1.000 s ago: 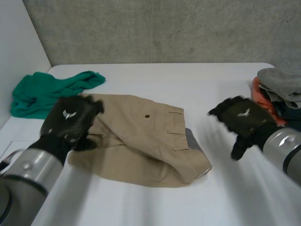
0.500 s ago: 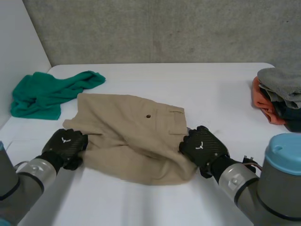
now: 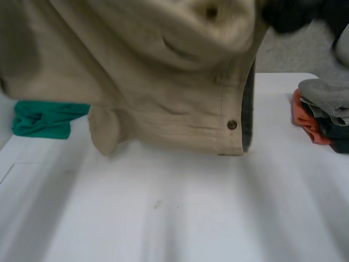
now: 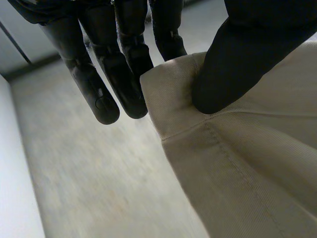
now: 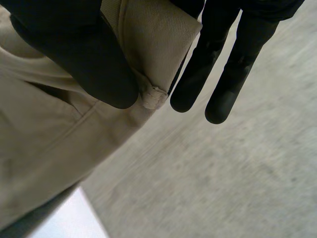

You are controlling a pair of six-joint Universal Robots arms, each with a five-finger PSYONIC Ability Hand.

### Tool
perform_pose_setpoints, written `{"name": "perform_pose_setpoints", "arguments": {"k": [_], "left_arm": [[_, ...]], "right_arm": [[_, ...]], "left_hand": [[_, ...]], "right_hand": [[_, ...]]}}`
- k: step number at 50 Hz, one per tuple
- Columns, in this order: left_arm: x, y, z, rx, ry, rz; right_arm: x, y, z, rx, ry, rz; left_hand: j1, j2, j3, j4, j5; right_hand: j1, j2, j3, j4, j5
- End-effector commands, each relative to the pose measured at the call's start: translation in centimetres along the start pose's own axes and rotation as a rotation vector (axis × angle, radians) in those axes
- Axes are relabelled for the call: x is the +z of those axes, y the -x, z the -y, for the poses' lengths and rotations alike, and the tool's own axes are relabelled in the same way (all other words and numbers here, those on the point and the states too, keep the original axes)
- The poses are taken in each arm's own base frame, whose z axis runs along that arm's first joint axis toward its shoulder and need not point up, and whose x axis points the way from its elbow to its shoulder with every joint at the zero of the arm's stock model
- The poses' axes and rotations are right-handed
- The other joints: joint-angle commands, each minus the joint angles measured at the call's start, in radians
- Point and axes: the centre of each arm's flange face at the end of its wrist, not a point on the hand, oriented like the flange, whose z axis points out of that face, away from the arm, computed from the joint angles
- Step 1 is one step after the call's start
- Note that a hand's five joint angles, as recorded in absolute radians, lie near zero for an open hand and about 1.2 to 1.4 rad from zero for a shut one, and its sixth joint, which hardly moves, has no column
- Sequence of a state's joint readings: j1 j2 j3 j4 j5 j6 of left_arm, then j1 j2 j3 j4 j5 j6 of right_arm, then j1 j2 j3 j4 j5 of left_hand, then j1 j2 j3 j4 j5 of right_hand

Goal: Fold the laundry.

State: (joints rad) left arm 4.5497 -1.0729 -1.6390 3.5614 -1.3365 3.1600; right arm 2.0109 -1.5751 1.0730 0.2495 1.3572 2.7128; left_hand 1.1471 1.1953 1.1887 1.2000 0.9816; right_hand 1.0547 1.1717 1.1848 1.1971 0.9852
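Tan trousers (image 3: 158, 82) hang high in front of the head camera, their lower edge with a metal button well above the white table (image 3: 180, 213). In the left wrist view my left hand (image 4: 237, 59) pinches a folded corner of the trousers (image 4: 247, 163) between thumb and fingers. In the right wrist view my right hand (image 5: 74, 54) pinches another corner of the trousers (image 5: 54, 134) against its thumb, with the other fingers (image 5: 233, 64) straight behind the cloth. The right hand (image 3: 292, 13) also appears at the cloth's upper right in the head view.
A green garment (image 3: 43, 117) lies bunched at the table's far left. A pile of folded clothes (image 3: 324, 112), grey over orange and dark, sits at the right edge. A grey wall stands behind the table.
Both hands closed on the trousers' edges on the table, then lifted them high off the surface, so the cloth now hangs close in front of the head camera.
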Motion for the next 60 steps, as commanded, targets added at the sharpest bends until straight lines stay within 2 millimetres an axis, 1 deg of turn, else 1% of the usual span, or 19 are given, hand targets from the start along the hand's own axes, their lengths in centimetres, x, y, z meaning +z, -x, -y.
{"name": "perform_pose_setpoints", "arguments": {"k": [1,6,7,9,10,14,22,23,24,25,26,28,34,41,45,47,51,57,60], "left_arm": [[3.0,2.2,-1.6,0.024,0.015,0.046],[4.5,2.7,-7.6,-0.007,0.14,0.057],[4.7,2.6,-10.5,-0.027,0.201,0.046],[4.8,2.2,-13.3,-0.048,0.256,0.032],[4.8,1.6,-15.8,-0.066,0.302,0.017],[4.7,-0.9,-21.8,-0.102,0.394,-0.035],[5.4,-5.6,-32.0,-0.076,0.421,-0.133],[5.5,-6.0,-32.6,-0.079,0.412,-0.139],[5.7,-6.4,-33.1,-0.079,0.4,-0.143],[5.9,-6.9,-34.3,-0.083,0.381,-0.143],[6.0,-6.9,-34.9,-0.08,0.372,-0.129],[6.4,-6.9,-35.6,-0.077,0.353,-0.114],[5.5,-7.4,-35.6,-0.068,0.406,-0.02],[3.2,-7.9,-29.8,-0.076,0.556,0.002],[-0.9,-10.1,-25.1,-0.112,0.698,-0.079],[-3.0,-11.5,-23.5,-0.13,0.759,-0.13],[-10.6,-14.9,-20.0,-0.167,0.958,-0.29],[-17.3,-17.6,-18.7,-0.18,1.074,-0.428],[-18.9,-18.5,-19.3,-0.181,1.099,-0.461]], "right_arm": [[3.2,-3.3,0.7,0.083,0.011,-0.061],[6.2,-3.1,-4.2,0.148,0.123,-0.047],[6.8,-2.8,-5.5,0.164,0.151,-0.041],[7.9,-2.0,-8.5,0.194,0.216,-0.028],[8.3,-1.5,-9.5,0.202,0.237,-0.024],[10.0,-0.2,-14.5,0.22,0.32,-0.031],[13.7,0.9,-23.0,0.176,0.323,-0.198],[13.9,1.1,-23.6,0.173,0.315,-0.208],[14.1,1.2,-24.2,0.168,0.312,-0.213],[14.5,1.4,-25.3,0.159,0.301,-0.233],[14.7,1.4,-25.6,0.155,0.294,-0.237],[15.1,1.5,-25.9,0.134,0.278,-0.243],[14.7,0.4,-23.3,0.087,0.275,-0.236],[10.8,0.4,-20.6,-0.038,0.406,-0.092],[8.0,1.4,-21.9,-0.056,0.513,0.027],[6.1,2.1,-23.0,-0.043,0.577,0.096],[3.0,3.6,-23.6,0.007,0.634,0.22],[-0.6,5.6,-25.8,0.072,0.714,0.363],[-1.2,5.9,-26.3,0.073,0.725,0.383]], "left_hand": [[0.249,0.201,0.208,0.196,0.24],[0.249,0.201,0.208,0.196,0.24],[0.249,0.201,0.208,0.196,0.24],[0.249,0.201,0.208,0.196,0.24],[0.249,0.201,0.208,0.196,0.24],[0.249,0.201,0.208,0.196,0.24],[0.249,0.201,0.208,0.196,0.24],[0.249,0.201,0.208,0.196,0.24],[0.249,0.201,0.208,0.196,0.24],[-0.3,-0.348,-0.341,-0.353,-0.309],[-0.666,-0.714,-0.707,-0.719,-0.675],[-0.907,-0.955,-0.948,-0.96,-0.916],[-0.887,-0.935,-0.928,-0.939,-0.896],[-0.846,-0.894,-0.887,-0.899,-0.855],[-0.784,-0.832,-0.826,-0.837,-0.793],[-0.743,-0.791,-0.785,-0.796,-0.752],[-0.564,-0.613,-0.606,-0.617,-0.573],[-0.446,-0.494,-0.488,-0.499,-0.455],[-0.443,-0.491,-0.485,-0.496,-0.452]], "right_hand": [[0.342,0.225,0.211,0.199,0.237],[0.342,0.225,0.211,0.199,0.237],[0.342,0.225,0.211,0.199,0.237],[0.342,0.225,0.211,0.199,0.237],[0.342,0.225,0.211,0.199,0.237],[0.342,0.225,0.211,0.199,0.237],[0.342,0.225,0.211,0.199,0.237],[0.133,0.016,0.003,-0.009,0.028],[-0.325,-0.442,-0.455,-0.467,-0.43],[-0.88,-0.997,-1.01,-1.023,-0.985],[-0.88,-0.997,-1.01,-1.023,-0.985],[-0.88,-0.997,-1.01,-1.023,-0.985],[-0.88,-0.997,-1.01,-1.023,-0.985],[-0.88,-0.997,-1.01,-1.023,-0.985],[-0.868,-0.985,-0.998,-1.01,-0.973],[-0.709,-0.826,-0.84,-0.852,-0.815],[-0.462,-0.579,-0.592,-0.604,-0.567],[-0.292,-0.409,-0.422,-0.434,-0.397],[-0.292,-0.409,-0.422,-0.434,-0.397]]}}
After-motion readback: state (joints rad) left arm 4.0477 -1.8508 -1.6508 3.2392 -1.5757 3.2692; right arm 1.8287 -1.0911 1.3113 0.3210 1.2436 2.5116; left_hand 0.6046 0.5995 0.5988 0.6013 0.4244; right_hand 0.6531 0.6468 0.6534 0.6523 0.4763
